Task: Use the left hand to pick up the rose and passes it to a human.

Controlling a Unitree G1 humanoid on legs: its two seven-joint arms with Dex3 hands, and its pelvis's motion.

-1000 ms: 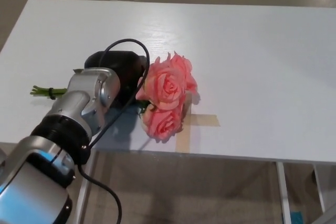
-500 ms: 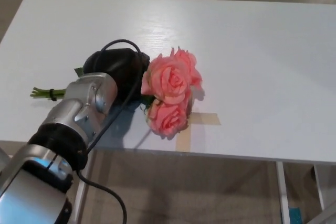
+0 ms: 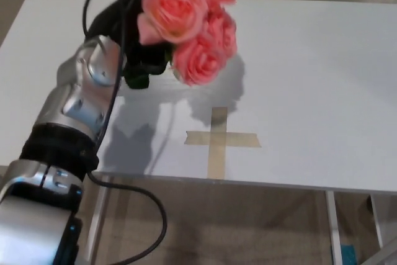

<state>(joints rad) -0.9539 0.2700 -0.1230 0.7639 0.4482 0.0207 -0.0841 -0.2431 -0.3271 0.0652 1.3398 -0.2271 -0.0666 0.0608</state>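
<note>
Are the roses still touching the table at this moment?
Apart. In the head view the roses are raised in the left hand, and their shadow falls separately on the white table.

Pink rose [image 3: 186, 23], black left hand [image 3: 127, 35], white table [image 3: 310, 79], tan tape cross [image 3: 218, 141].

— What did the rose [image 3: 189, 26] look like?
— It was a small bunch of pink blooms, petals fully opened, with dark green leaves just beneath them.
— And where was it?
— It was lifted clear of the desk [image 3: 310, 72], up at the far left, held in the left hand [image 3: 127, 29]. The blooms pointed right and toward the camera; the stems were hidden behind the hand.
</note>
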